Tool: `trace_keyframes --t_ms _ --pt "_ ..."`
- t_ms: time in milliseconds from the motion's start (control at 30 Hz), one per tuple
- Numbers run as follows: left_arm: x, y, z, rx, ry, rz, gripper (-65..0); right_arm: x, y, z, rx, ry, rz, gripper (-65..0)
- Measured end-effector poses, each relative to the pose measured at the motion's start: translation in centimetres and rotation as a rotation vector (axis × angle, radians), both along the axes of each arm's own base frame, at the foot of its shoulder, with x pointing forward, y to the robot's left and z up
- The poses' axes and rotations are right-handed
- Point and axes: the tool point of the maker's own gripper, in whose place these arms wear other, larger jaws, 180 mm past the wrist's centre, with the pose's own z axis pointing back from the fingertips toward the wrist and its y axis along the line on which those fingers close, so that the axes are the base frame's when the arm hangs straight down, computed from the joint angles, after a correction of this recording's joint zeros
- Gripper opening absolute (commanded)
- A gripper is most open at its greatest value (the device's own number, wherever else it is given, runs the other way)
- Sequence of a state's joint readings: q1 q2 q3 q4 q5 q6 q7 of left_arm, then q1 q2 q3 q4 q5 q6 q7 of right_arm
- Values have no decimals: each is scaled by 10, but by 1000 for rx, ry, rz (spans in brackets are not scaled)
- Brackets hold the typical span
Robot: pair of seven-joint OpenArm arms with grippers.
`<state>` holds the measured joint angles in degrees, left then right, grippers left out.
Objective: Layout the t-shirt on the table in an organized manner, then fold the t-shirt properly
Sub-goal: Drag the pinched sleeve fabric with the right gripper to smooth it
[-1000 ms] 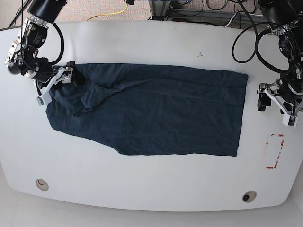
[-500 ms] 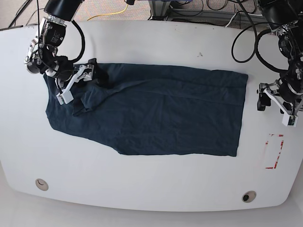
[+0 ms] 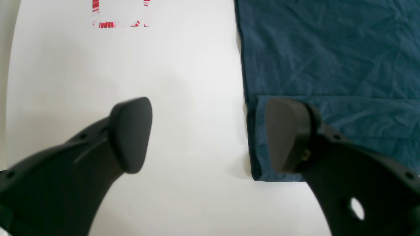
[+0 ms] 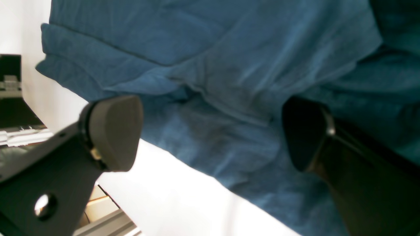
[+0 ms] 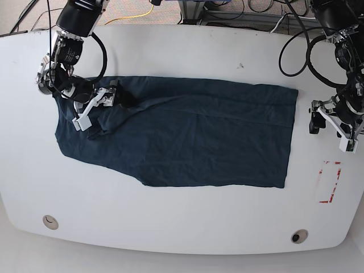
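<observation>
The dark navy t-shirt (image 5: 182, 136) lies spread flat across the white table (image 5: 187, 54), with a wrinkled, folded-over patch (image 4: 210, 78) at its left end. My right gripper (image 5: 101, 108) hovers open over that bunched patch, and in the right wrist view its fingers (image 4: 113, 131) straddle the folds with nothing between them. Open too, my left gripper (image 5: 330, 129) stands at the shirt's right edge. In the left wrist view one of its fingers (image 3: 285, 134) is above the shirt's corner (image 3: 262, 164) and the other is over bare table.
A red dashed rectangle mark (image 5: 329, 182) sits near the table's right edge, also seen in the left wrist view (image 3: 118, 13). Two grommet holes (image 5: 50, 222) (image 5: 298, 236) lie along the front edge. Cables hang behind the back edge.
My right gripper has moved rightward from the shirt's left edge to above the bunched folds. The left arm has stayed put, and the shirt looks the same.
</observation>
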<state>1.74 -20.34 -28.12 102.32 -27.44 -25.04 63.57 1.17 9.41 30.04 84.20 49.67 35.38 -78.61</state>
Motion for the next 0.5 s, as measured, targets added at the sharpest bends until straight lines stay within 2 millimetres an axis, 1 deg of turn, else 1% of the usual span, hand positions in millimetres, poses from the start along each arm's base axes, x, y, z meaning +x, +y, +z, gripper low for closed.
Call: trace_keyframes --t_ms 133,300,400,500 --pt "0 0 0 1 1 1 -139 8 0 5 0 -14 -3 0" --pt "0 0 0 0 1 1 -139 20 2 16 1 -54 0 0" --pt "0 0 0 0 2 1 -139 27 7 20 -7 -66 26 0" --pt "0 0 0 0 2 1 -139 40 14 30 -4 -98 44 0"
